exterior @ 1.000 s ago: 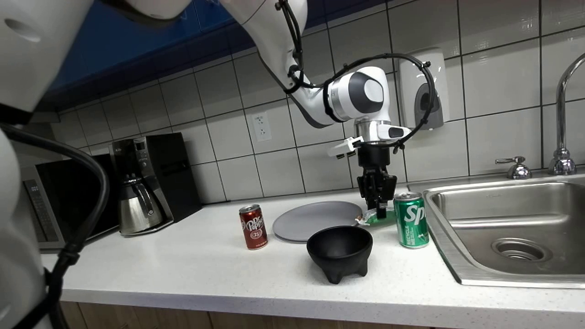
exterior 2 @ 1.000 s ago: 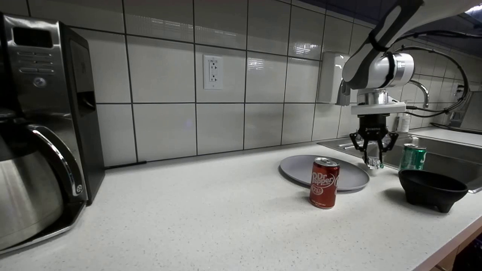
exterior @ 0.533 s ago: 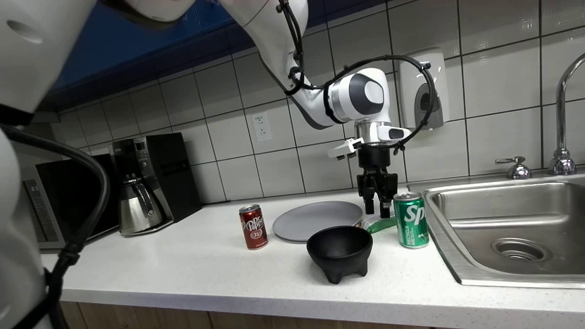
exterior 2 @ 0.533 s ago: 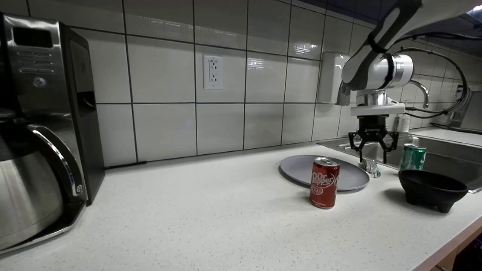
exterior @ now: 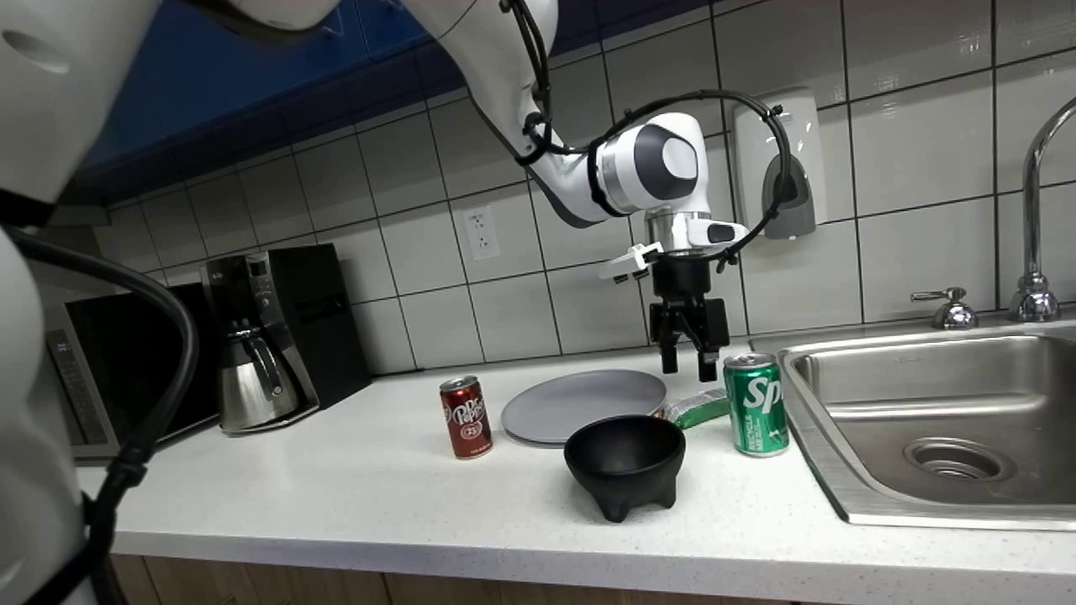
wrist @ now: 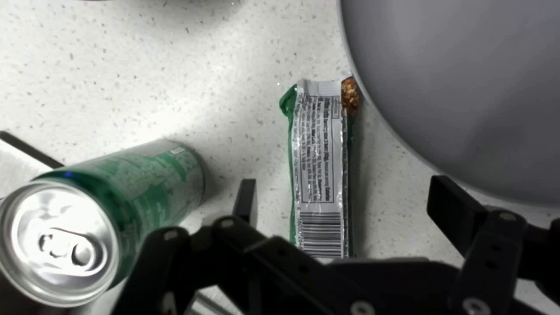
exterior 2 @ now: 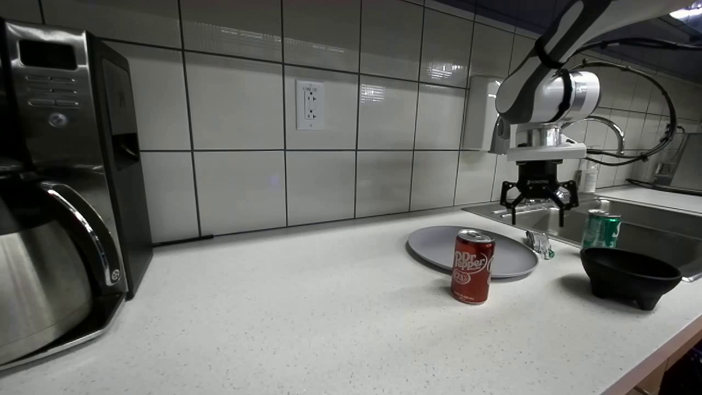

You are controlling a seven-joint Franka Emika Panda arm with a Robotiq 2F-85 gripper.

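Observation:
My gripper hangs above the counter, its fingers spread wide with nothing between them. Below it lies a snack bar in a green and silver wrapper, printed back and barcode facing up. In the wrist view the bar runs between the two fingertips, lower down and apart from them. One end of the bar meets or lies just under the rim of a grey plate; which one I cannot tell. A green Sprite can stands upright on the bar's other side. The gripper also shows clear of the bar in an exterior view.
A black footed bowl stands nearer the counter's front edge. A red Dr Pepper can is upright beside the plate. The steel sink lies past the Sprite can. A coffee maker and microwave stand at the far end.
One second ago the gripper was shut on the bar, just above the counter. It has since opened, the bar has dropped onto the counter, and the arm has risen.

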